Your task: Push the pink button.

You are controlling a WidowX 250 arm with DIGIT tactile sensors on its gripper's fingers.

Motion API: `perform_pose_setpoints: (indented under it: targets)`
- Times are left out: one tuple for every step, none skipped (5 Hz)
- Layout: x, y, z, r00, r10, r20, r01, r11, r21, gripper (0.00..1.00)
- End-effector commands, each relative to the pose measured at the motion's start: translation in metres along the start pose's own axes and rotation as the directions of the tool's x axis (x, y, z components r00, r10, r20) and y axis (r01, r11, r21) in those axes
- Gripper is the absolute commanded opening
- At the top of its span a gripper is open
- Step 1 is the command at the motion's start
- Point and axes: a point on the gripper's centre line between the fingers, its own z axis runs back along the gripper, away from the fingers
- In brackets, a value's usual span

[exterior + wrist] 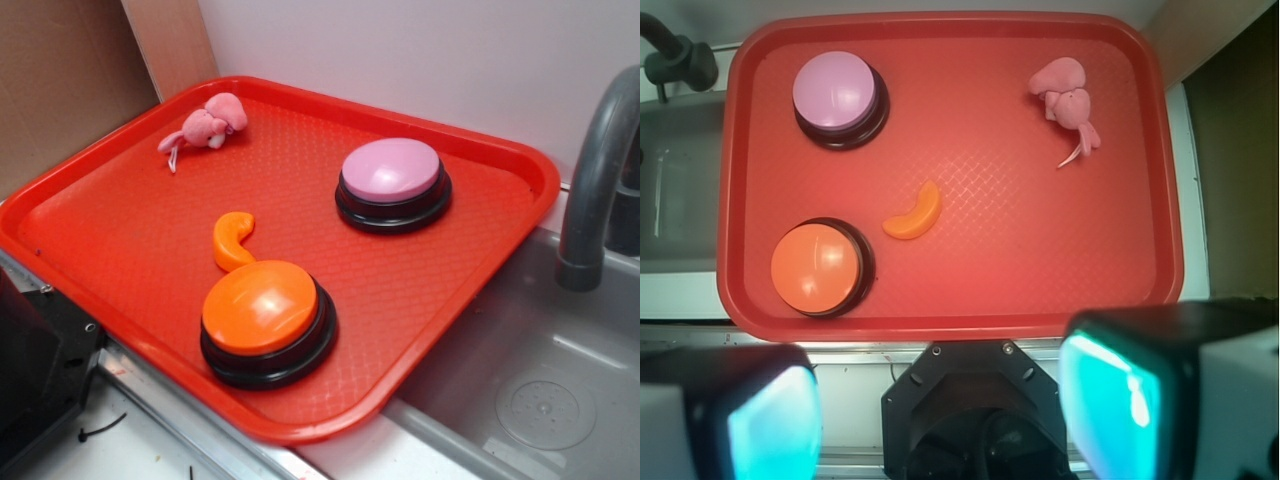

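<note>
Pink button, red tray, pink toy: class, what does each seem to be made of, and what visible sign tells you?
Pink button: probably hard plastic, a smooth satin dome on a glossy black base. Red tray: likely moulded plastic, with a fine diamond-textured floor and a smooth, shiny rim. Pink toy: apparently soft plush fabric, fuzzy and matt, with a thin tail.

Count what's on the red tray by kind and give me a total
Push buttons: 2, the pink button and the orange button
Plush toys: 1, the pink plush toy
Orange slice pieces: 1, the orange slice
Total: 4
</note>
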Motion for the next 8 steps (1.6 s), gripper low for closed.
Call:
perform_pose_setpoints:
  targets:
    - [0.0,0.0,0.0,1.0,0.0,0.0,0.0,1.0,0.0,1.0]
    - [0.045,-0.03,-0.04,0.994,-0.094,0.047,0.094,0.996,0.012,1.0]
    - [0.086,-0.038,-0.061,0.984,-0.157,0.08,0.16,0.987,-0.024,1.0]
    - [0.086,-0.038,-0.061,0.984,-0.157,0.08,0.16,0.987,-0.024,1.0]
    - [0.086,-0.038,-0.061,0.984,-0.157,0.08,0.16,0.987,-0.024,1.0]
    - [0.11,-0.052,-0.085,0.973,-0.208,0.097,0.211,0.977,-0.023,1.0]
    - [0.127,-0.066,-0.099,0.956,-0.247,0.157,0.255,0.966,-0.032,1.0]
    - [0.136,-0.077,-0.114,0.945,-0.291,0.148,0.298,0.954,-0.03,1.0]
